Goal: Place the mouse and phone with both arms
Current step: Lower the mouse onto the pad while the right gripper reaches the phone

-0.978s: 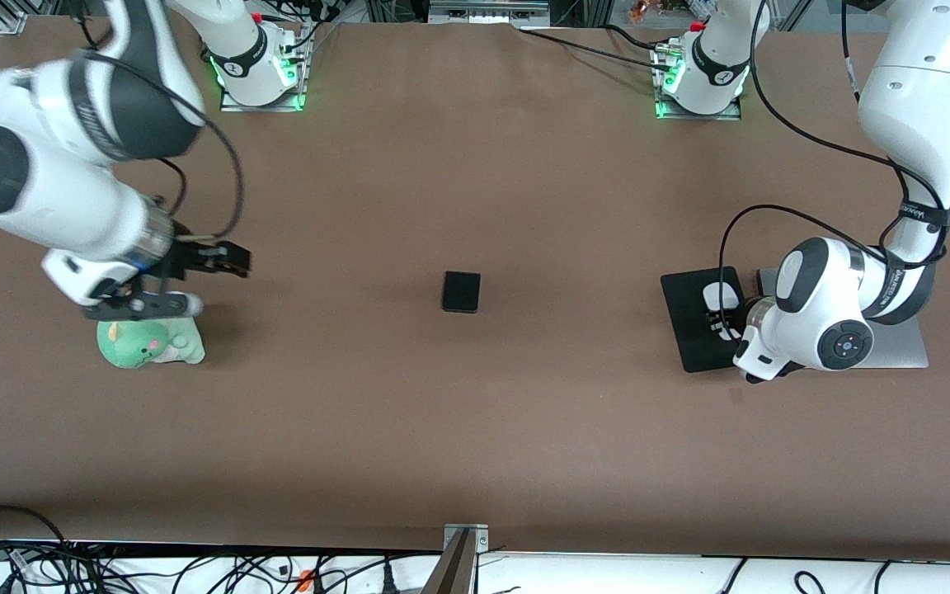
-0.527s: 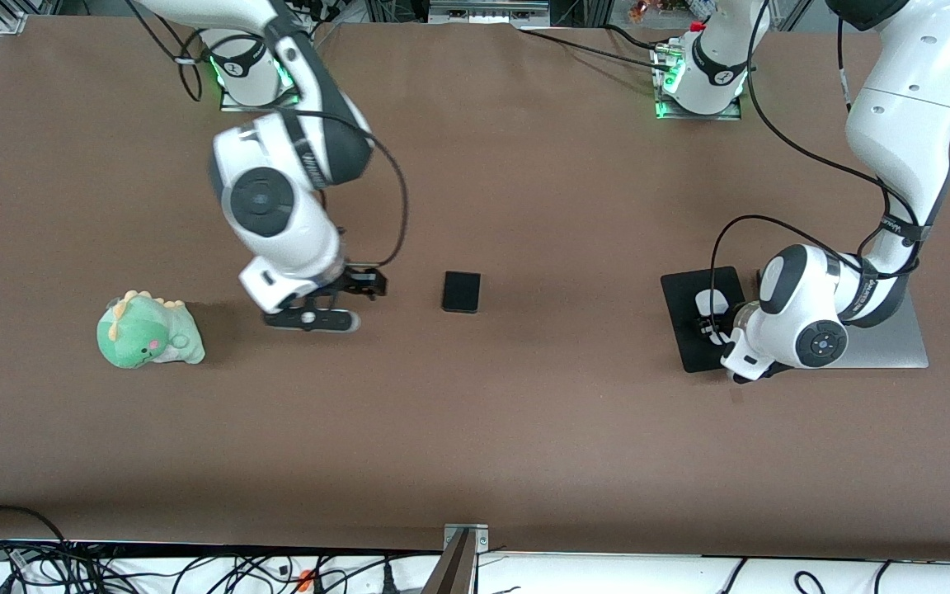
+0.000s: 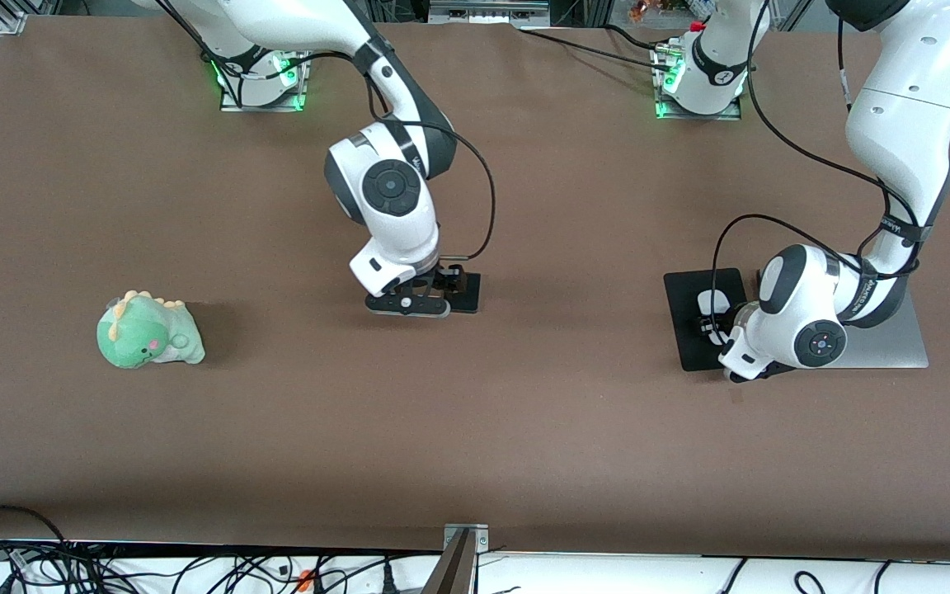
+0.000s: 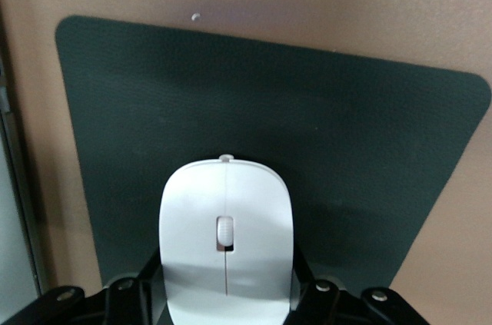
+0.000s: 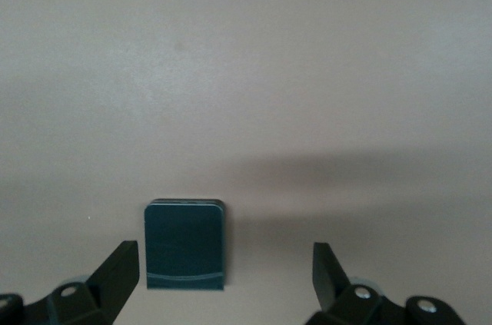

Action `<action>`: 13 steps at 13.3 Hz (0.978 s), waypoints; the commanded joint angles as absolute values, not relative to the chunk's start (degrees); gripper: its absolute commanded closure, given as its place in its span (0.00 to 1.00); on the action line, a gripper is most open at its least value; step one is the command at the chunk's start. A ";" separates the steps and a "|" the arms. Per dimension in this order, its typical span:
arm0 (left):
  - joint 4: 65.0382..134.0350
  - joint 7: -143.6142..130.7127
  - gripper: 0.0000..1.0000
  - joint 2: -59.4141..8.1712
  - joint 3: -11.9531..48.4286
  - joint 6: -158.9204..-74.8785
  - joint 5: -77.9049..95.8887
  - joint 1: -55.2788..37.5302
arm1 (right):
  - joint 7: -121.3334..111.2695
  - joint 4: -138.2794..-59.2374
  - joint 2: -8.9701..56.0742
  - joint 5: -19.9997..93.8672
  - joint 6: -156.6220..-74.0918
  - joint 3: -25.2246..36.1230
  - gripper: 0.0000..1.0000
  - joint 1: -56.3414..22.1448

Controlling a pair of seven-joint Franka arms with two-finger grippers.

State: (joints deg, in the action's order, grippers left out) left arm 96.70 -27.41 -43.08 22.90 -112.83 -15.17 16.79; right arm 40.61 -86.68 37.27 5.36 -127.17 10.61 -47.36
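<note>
Right arm's black gripper (image 3: 440, 285) part-hides the small black slab phone (image 5: 184, 245) mid-table, fingers wide apart, holding nothing. Left arm's black gripper (image 3: 710, 324) clamps the glossy white oval mouse (image 4: 224, 240), resting on the thin black mouse pad (image 4: 346, 148) at 3 o'clock from the phone; pad edges are visible around it.

**Arms: build and markings**

Two arms, glossy white shells, rounded segments, black bands at joints. Right arm (image 3: 384, 198): round grey-black cap with concentric rings on the elbow-like joint; black cable loops from upper link to wrist. Left arm (image 3: 895, 124): small dark screws dotting the upper shell, a black strap with white lettering (unreadable) near the forearm, round dark cap with small white marks at the wrist joint, black cables looped alongside. Bases (image 3: 261, 70) white on metal plates, green lights glowing. Right gripper (image 3: 434, 293) black, flat crossbar with pale screw heads; its fingers (image 5: 119, 267) black, wedge-shaped. Left gripper (image 4: 223, 294) black, silver screws along its body.
</note>
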 commanded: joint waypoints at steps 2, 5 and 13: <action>96.59 -26.89 0.00 -43.24 23.47 -113.47 -16.44 17.31 | 43.94 -85.96 42.26 5.10 -133.67 11.34 0.00 -49.92; 94.32 -26.46 0.00 -42.72 23.55 -112.51 -16.26 17.40 | 46.40 -86.04 45.08 5.01 -137.54 11.51 0.00 -51.85; 77.79 -26.46 0.00 -33.86 25.66 -95.02 -16.00 16.79 | 48.25 -86.22 49.22 2.38 -143.52 11.69 0.00 -52.82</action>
State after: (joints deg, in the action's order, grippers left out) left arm 80.14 -27.41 -37.06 25.34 -98.23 -15.17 16.78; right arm 46.98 -86.66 48.53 3.96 -142.48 10.84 -52.00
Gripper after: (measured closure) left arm 0.000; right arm 0.000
